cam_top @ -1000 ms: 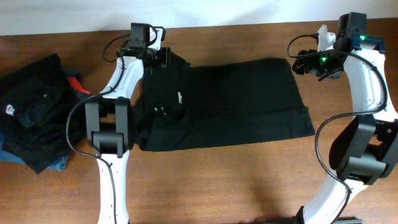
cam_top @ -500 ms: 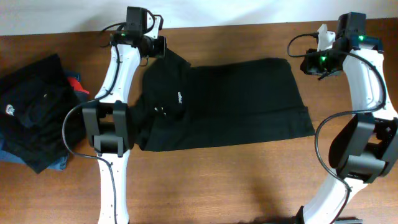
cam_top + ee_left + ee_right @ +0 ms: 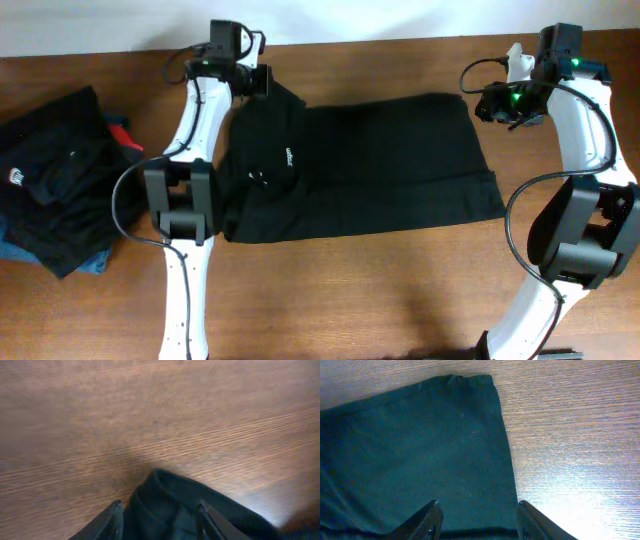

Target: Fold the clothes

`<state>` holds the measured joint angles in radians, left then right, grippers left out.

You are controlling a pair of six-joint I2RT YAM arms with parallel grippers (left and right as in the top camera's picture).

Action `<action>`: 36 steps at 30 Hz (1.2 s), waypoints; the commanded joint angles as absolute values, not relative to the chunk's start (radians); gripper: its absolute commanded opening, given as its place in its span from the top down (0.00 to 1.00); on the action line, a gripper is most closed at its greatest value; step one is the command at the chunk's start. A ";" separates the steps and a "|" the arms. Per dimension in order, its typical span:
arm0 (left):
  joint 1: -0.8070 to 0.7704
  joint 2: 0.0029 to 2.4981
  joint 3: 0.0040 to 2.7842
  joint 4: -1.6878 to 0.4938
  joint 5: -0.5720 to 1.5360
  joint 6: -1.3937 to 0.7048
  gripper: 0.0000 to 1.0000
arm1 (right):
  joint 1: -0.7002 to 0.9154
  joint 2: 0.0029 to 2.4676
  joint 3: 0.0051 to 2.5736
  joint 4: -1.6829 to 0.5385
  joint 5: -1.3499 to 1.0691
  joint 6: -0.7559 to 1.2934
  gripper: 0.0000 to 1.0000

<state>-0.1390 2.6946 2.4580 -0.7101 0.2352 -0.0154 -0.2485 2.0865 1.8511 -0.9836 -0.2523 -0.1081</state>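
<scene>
A black shirt (image 3: 370,165) lies spread on the wooden table, its collar end folded over at the left with a small white logo (image 3: 283,157). My left gripper (image 3: 262,82) is open over the shirt's far left corner; in the left wrist view (image 3: 160,512) black fabric (image 3: 170,500) lies between the fingers. My right gripper (image 3: 484,103) is open above the shirt's far right corner; the right wrist view (image 3: 479,512) shows that corner (image 3: 470,415) flat on the table.
A pile of dark folded clothes (image 3: 55,180) with a white logo (image 3: 17,176) lies at the table's left edge, with something red (image 3: 122,136) and blue denim (image 3: 95,262) showing. The table's far edge meets a white wall.
My left gripper has shifted slightly at the shirt's far left corner. My right gripper has stayed near the far right corner. The shirt has not visibly moved.
</scene>
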 commanded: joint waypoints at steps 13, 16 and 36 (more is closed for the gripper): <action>-0.149 2.721 2.857 -1.147 0.242 -0.014 1.00 | -0.241 2.095 1.853 -0.912 -0.254 -0.112 0.54; -0.149 2.721 2.919 -1.250 0.242 -0.014 0.99 | -0.239 2.111 1.853 -0.852 -0.258 -0.112 0.53; -0.196 2.721 2.924 -1.337 0.242 -0.014 0.99 | -0.155 2.413 1.853 -0.376 -0.280 -0.070 0.35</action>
